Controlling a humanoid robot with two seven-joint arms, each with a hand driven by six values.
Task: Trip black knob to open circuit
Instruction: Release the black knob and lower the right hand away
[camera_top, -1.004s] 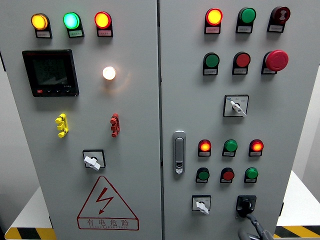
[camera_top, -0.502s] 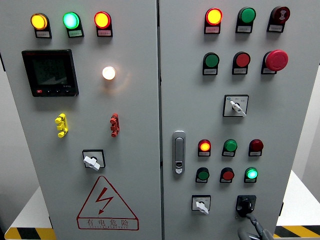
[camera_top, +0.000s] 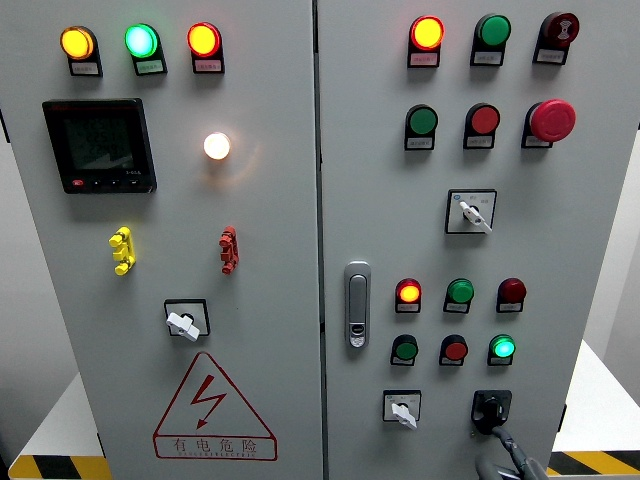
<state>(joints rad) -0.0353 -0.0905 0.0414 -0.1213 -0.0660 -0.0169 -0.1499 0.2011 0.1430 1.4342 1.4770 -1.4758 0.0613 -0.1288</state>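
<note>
The black rotary knob (camera_top: 490, 409) on its square black plate sits at the lower right of the frame, on the right door of the grey metal control cabinet (camera_top: 280, 250). A grey robot hand (camera_top: 508, 458) comes up from the bottom edge at right, so it counts as the right hand; one finger (camera_top: 503, 441) reaches to just below the knob, but so little of it shows that I cannot tell whether it is apart, together or clamped on anything. The left hand is out of view. Compared with a second ago, the round red lamp (camera_top: 511, 291) at mid right has gone dark and the round green lamp (camera_top: 503, 347) beneath it now glows, a state unchanged over the last half second. That swap suggests the circuit has opened and the task is probably done; the hand only needs to draw back.
</note>
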